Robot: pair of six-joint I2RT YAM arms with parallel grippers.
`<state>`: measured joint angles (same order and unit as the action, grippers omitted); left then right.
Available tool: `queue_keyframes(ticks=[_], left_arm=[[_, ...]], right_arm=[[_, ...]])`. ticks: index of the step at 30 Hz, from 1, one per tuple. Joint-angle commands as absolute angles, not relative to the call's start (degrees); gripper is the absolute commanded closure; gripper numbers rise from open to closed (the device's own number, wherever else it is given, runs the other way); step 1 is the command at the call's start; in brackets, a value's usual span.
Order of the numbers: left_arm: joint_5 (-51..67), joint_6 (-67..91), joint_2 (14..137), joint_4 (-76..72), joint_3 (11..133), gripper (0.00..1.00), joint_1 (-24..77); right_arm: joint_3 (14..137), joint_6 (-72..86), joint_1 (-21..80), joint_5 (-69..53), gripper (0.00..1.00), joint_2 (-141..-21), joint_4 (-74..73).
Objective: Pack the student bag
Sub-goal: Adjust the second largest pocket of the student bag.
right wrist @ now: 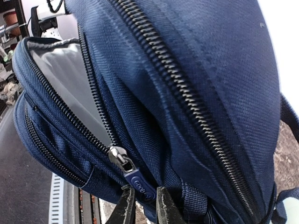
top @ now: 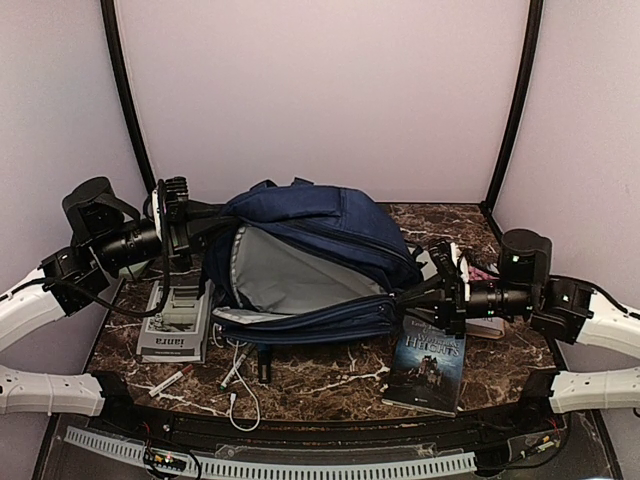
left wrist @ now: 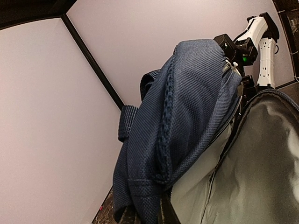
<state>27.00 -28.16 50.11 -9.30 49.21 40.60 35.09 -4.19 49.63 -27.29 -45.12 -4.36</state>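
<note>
The navy backpack (top: pixel 310 260) lies mid-table, main compartment gaping; my right gripper (right wrist: pixel 144 201) is pinched on its zipper pull (right wrist: pixel 136 181); my left gripper (top: pixel 200 228) is at the rim, fingers hidden, so I cannot tell its grip; I'd draw the slider along its track with the fabric kept taut.

You have a dark book (top: pixel 425 365) lying flat, cover up, on the brown marbled worktop (top: pixel 330 385). Well to the left of the book sits a grey box (top: pixel 175 325) with printed lettering on its near edge. Just on the near side of that box lies a red-and-white marker, and between the book and the box, closer to the box, a loose white cable (top: pixel 243 400). On the near side of the book, a pale slotted cable duct (top: pixel 300 465) runs along the worktop's edge
</note>
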Motion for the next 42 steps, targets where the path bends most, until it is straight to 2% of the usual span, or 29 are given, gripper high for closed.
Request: queue_keyframes(ticks=[1, 5, 16, 22, 27, 29, 36, 42], left_arm=[[26.1, -28.3, 48.78, -15.46, 49.35, 1.0, 40.18], [25.77, -28.56, 48.53, -15.39, 49.22, 1.0, 40.17], [19.26, -30.11, 47.41, -16.19, 49.11, 1.0, 40.19], [19.71, -30.0, 47.78, -16.91, 49.53, 1.0, 40.17], [20.14, -29.63, 48.16, -17.35, 49.35, 1.0, 40.23], [20.15, -29.56, 48.14, -17.52, 49.21, 1.0, 40.21], [20.57, -29.52, 48.6, -17.47, 49.3, 1.0, 40.19], [20.74, -29.47, 48.62, -17.31, 49.14, 1.0, 40.19]], right_arm=[[37.01, -4.43, 49.96, -29.76, 0.92, -46.86, -0.42], [37.41, -6.1, 49.98, -28.95, 1.0, -47.15, -1.73], [33.35, -6.93, 49.92, -18.72, 1.0, -41.29, -6.53], [31.61, -5.88, 49.97, -21.96, 1.0, -41.78, -4.21], [31.32, -4.13, 50.05, -24.94, 0.72, -42.52, 0.23], [30.78, -3.1, 50.2, -23.73, 0.67, -42.74, 2.49], [28.5, -6.69, 53.69, -16.18, 0.71, -42.69, 11.21], [29.87, -8.39, 54.01, -16.73, 0.72, -44.53, 10.94]])
